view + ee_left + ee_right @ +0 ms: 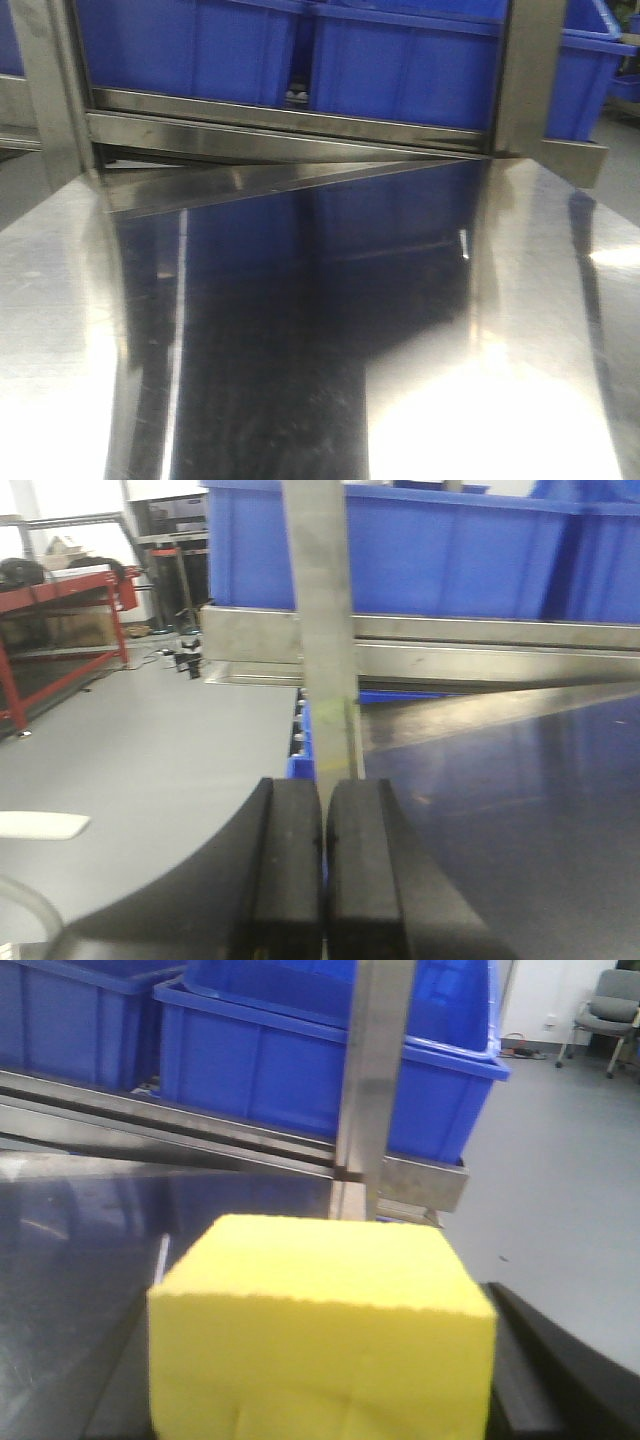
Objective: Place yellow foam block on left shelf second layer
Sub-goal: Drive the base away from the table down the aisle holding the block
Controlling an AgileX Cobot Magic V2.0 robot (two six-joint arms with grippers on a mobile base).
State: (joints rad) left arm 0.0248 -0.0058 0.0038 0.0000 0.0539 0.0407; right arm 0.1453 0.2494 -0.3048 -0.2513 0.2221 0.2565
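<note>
The yellow foam block (320,1320) fills the lower half of the right wrist view. It sits between the fingers of my right gripper (322,1400), which is shut on it. One dark finger (560,1380) shows against its right side and the other against its left. The block hangs just in front of the steel shelf's upright post (372,1070), over the shiny metal surface (90,1230). My left gripper (323,805) is shut with nothing in it, facing another shelf post (322,630). Neither the grippers nor the block show in the front view.
Blue plastic bins (400,60) stand on the shelf level behind the steel rail (290,125). A reflective steel tabletop (300,350) runs up to the shelf. A red workbench (60,590) is far left on the grey floor and an office chair (610,1015) far right.
</note>
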